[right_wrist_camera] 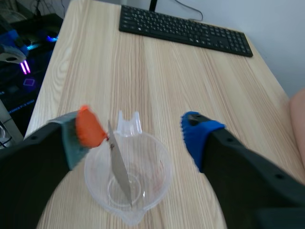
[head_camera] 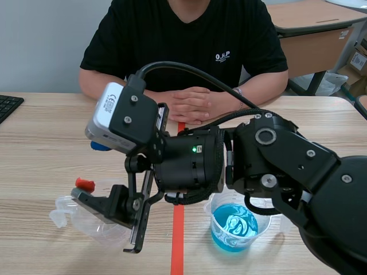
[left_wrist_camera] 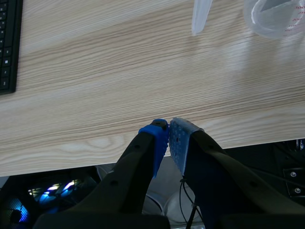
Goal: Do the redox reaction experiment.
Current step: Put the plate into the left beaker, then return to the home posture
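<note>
I am reading the right jaws as wide apart over the empty clear beaker (right_wrist_camera: 163, 165) and gripping nothing. The metal strip (right_wrist_camera: 119, 166) with the orange-red cap (right_wrist_camera: 89, 132) is hanging in the air above that beaker, its cap clinging to the grey pad (right_wrist_camera: 71, 141), while the blue pad (right_wrist_camera: 196, 136) is sitting well apart from it. The left jaws are closed on nothing, their pads (left_wrist_camera: 159, 141) meeting over the near edge of the surface (left_wrist_camera: 119, 86). I am judging a one-sided push to be the main risk. If I am closing from here, the grey pad is likely to be shoving the cap before the blue pad arrives, flicking the strip off. The strip is looking thin and smooth, so I am expecting it to twist in a loose pinch. The beaker of blue liquid (head_camera: 234, 228) is sitting close beneath the right arm (head_camera: 287, 166), so a low swing back toward it is risking a spill, with a person's hands (head_camera: 192, 106) resting across the surface.
</note>
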You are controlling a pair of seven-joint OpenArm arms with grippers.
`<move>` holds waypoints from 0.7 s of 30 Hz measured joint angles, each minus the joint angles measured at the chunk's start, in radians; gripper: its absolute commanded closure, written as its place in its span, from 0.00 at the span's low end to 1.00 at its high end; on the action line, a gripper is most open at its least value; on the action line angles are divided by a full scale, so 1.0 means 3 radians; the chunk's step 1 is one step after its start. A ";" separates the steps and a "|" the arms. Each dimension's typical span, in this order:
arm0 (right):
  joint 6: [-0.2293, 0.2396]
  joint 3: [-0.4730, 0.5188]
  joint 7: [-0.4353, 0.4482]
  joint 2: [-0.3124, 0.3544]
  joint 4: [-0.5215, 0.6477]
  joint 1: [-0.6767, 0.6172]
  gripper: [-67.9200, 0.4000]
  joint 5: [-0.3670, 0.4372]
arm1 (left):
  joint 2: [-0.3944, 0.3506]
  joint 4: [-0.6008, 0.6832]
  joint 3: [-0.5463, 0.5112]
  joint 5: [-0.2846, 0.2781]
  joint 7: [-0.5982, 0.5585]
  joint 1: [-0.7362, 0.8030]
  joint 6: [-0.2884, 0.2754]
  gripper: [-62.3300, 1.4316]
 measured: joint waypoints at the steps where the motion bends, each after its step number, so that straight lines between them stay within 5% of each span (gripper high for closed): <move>1: 0.0014 0.0000 0.0036 -0.0001 0.0000 -0.0003 0.25 0.0001 | 0.0000 0.0000 0.0000 0.0000 0.0000 0.0000 0.0000 0.89; 6: 0.0088 -0.0001 0.0067 0.0000 0.0000 -0.0028 0.00 0.0010 | -0.0001 0.0000 0.0000 0.0000 0.0000 0.0000 0.0000 0.89; 13: 0.0127 -0.0001 0.0064 0.0047 0.0069 -0.0202 0.00 0.0158 | -0.0001 0.0000 0.0000 0.0001 0.0000 0.0000 0.0000 0.89; 18: 0.0116 -0.0005 0.0056 0.0324 0.0510 -0.0451 0.00 0.0264 | -0.0001 0.0000 0.0000 0.0001 0.0000 0.0000 0.0000 0.89; 21: -0.0018 0.0038 0.0055 0.0512 0.0842 -0.0626 0.00 0.0267 | -0.0001 0.0000 0.0000 0.0001 0.0000 0.0000 0.0000 0.89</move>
